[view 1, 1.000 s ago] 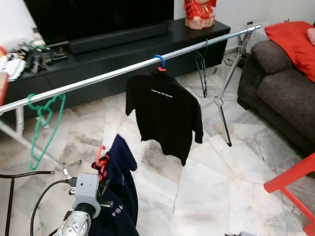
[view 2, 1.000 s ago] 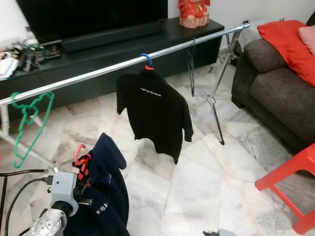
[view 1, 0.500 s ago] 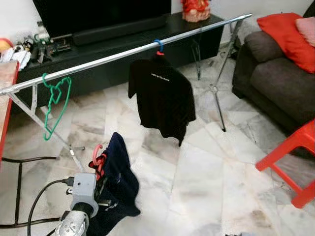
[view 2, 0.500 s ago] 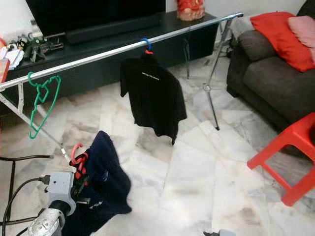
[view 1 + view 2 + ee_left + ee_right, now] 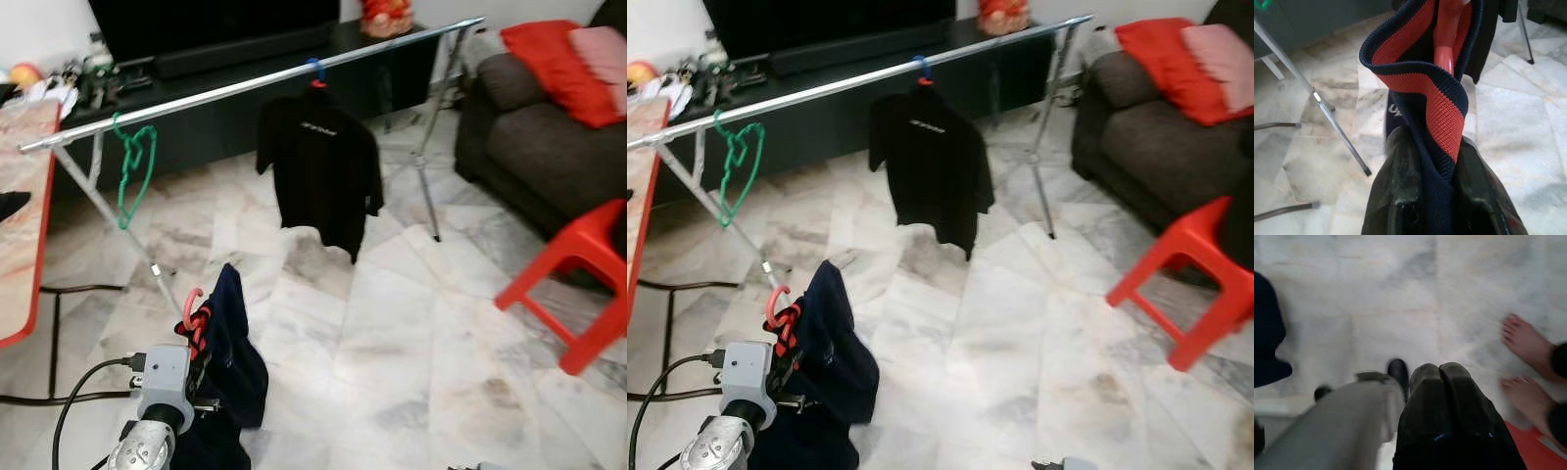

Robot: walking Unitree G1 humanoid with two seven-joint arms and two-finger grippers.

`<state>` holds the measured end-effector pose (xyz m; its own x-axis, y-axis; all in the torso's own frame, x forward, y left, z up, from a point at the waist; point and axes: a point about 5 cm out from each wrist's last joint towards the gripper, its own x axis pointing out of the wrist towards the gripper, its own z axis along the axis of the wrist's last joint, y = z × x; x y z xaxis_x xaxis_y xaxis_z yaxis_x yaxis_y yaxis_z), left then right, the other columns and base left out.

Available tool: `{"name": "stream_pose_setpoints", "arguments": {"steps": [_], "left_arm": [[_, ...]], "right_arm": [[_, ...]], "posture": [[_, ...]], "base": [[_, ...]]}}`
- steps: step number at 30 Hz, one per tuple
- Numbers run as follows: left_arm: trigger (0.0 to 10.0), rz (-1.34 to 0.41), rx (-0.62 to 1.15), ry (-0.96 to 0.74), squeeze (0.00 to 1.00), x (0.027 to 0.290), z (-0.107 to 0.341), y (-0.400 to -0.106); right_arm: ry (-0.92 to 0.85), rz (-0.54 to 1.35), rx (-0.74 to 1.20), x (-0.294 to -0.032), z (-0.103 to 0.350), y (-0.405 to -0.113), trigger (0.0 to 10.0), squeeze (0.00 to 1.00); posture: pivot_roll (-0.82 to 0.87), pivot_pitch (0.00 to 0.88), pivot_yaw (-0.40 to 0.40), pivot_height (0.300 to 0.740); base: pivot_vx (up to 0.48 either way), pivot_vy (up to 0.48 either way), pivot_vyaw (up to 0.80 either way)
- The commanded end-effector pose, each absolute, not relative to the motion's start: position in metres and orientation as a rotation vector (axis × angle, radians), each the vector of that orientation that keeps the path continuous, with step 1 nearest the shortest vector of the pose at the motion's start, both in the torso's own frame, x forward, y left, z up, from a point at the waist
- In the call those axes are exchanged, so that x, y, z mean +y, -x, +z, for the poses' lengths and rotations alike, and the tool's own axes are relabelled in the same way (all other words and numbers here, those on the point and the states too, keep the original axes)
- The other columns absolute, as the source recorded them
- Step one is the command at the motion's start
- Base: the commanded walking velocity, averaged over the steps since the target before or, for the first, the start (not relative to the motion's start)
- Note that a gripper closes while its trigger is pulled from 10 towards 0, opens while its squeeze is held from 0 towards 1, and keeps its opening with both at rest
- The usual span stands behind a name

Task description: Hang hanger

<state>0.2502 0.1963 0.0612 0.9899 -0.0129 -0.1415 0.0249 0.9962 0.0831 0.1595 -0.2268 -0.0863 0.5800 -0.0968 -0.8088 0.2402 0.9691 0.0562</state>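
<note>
Home living room, sofa (image 5: 534, 147), TV console (image 5: 245, 88), marble floor (image 5: 411, 333)

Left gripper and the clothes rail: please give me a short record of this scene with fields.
left gripper: shut on the collar of the navy garment, low and short of the rail
red hanger: inside the navy garment, hook pointing up
rail: silver bar on a folding stand, in front of the TV bench
on the rail: bare green hanger; black T-shirt on a blue hanger
right gripper: shut, idle, pointing at the marble floor near a person's bare feet
</note>
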Motion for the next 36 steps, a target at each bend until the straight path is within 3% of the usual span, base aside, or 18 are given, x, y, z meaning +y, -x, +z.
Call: {"name": "stream_pose_setpoints", "arguments": {"steps": [1, 15, 29, 36], "left_arm": [[10.0, -0.003, 0.139, -0.089, 0.00, 0.202, 0.062, -0.246], [10.0, -0.192, 0.135, -0.059, 0.00, 0.163, 0.081, -0.260], [10.0, -0.291, 0.158, -0.071, 0.00, 0.151, 0.087, -0.261], [10.0, -0.524, 0.183, -0.067, 0.00, 0.126, 0.098, -0.263]], "right_arm": [[-0.185, -0.190, 0.960, -0.220, -0.091, -0.153, 10.0, 0.00], [-0.180, -0.184, 0.945, -0.219, -0.090, -0.154, 10.0, 0.00], [-0.122, -0.153, 0.891, -0.221, -0.086, -0.159, 10.0, 0.00], [0.008, 0.103, 0.761, -0.213, -0.074, -0.175, 10.0, 0.00]], "posture": [[0.01, 0.156, 0.018, 0.740], [0.01, 0.154, 0.018, 0.740], [0.01, 0.154, 0.016, 0.740], [0.01, 0.163, 0.017, 0.740]], "base": [[-0.315, 0.000, 0.00], [-0.043, 0.000, 0.00], [0.000, 0.000, 0.26], [0.000, 0.000, 0.00]]}}
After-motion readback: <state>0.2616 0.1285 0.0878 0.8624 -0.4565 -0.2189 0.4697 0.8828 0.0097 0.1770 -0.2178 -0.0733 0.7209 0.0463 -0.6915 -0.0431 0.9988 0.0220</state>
